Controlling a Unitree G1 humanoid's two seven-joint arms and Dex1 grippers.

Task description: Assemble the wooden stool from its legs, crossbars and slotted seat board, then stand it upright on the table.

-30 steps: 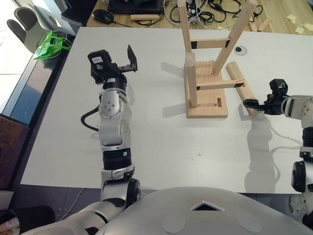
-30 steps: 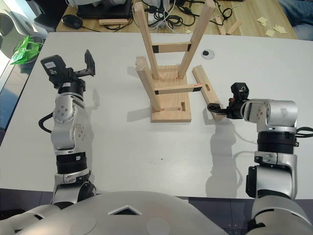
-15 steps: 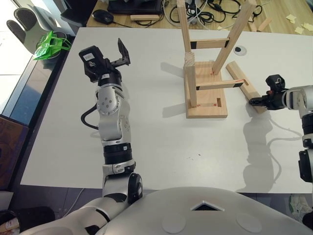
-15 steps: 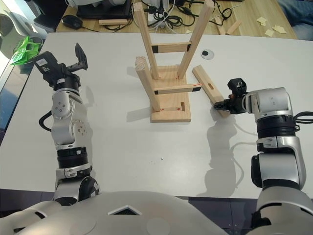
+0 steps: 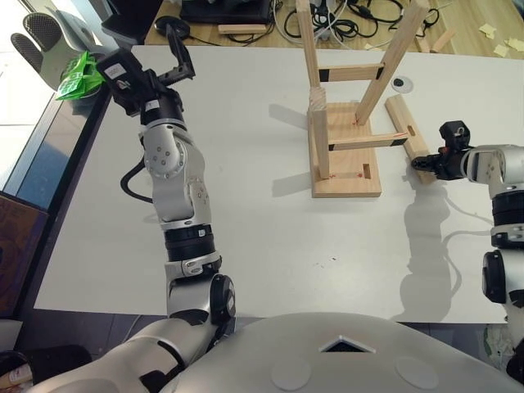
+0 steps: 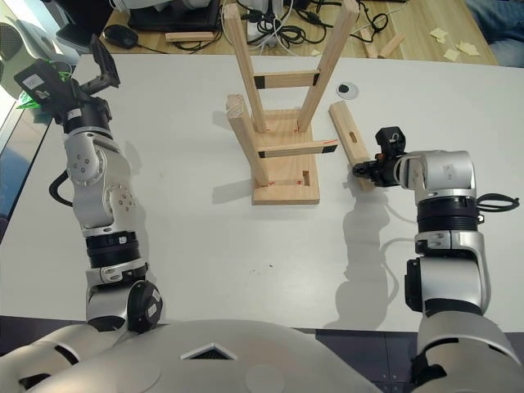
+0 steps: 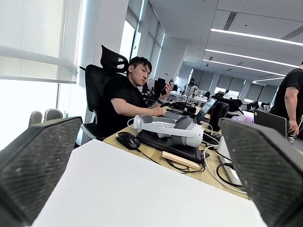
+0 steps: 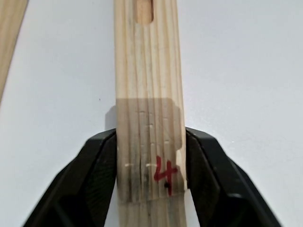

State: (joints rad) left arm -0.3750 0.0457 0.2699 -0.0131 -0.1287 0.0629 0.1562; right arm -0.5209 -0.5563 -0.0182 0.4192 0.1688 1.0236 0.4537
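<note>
My right end effector sits at the right middle of the head views, low on the white table, its two black fingers pressed against both sides of a loose pale wooden leg. I hold that leg at its near end, where a red mark is drawn. It lies flat on the table and runs up and slightly left from my grip, just beside the right edge of the stool. An oblong slot is cut in its upper face.

The partly built wooden stool is upside down at centre, a little right. Its slotted seat board lies flat on the table with three legs standing in it, two at the back and one at the front left. One crossbar joins the back pair high up, and a lower crossbar runs right from the front leg. A slot near the board's lower right corner shows open.

My left end effector is raised at the upper left over the table's far corner, spread wide and holding nothing, near a green plastic item
</note>
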